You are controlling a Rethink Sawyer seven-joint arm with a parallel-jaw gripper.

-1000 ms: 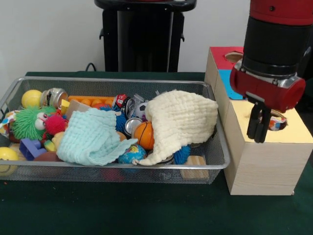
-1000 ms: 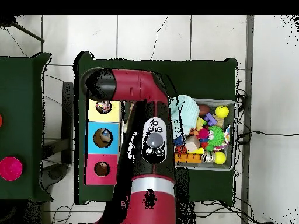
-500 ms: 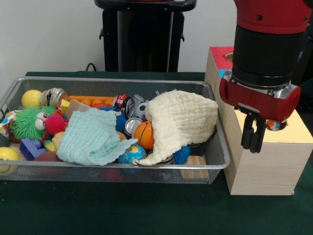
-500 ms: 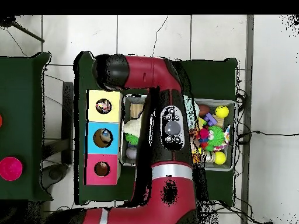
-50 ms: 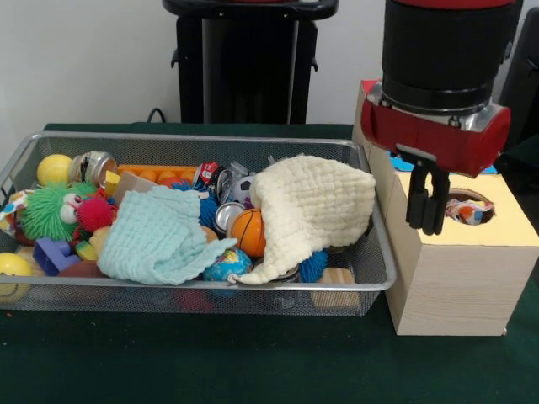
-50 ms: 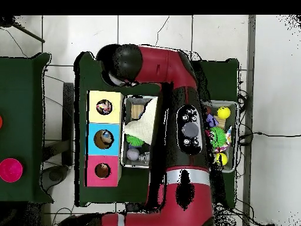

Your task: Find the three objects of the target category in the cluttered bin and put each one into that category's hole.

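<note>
Hand (image 5: 427, 225) clenched and empty, hanging over the near edge of the yellow section (image 5: 505, 225) of the wooden box, just beside its hole (image 5: 468, 206) with a patterned toy (image 5: 463, 211) inside; wire bin (image 5: 370, 271) alongside, crammed with cream cloth (image 5: 316, 204), mint cloth (image 5: 156, 238), small basketball (image 5: 248, 230), green fuzzy toy (image 5: 49, 210).
</note>
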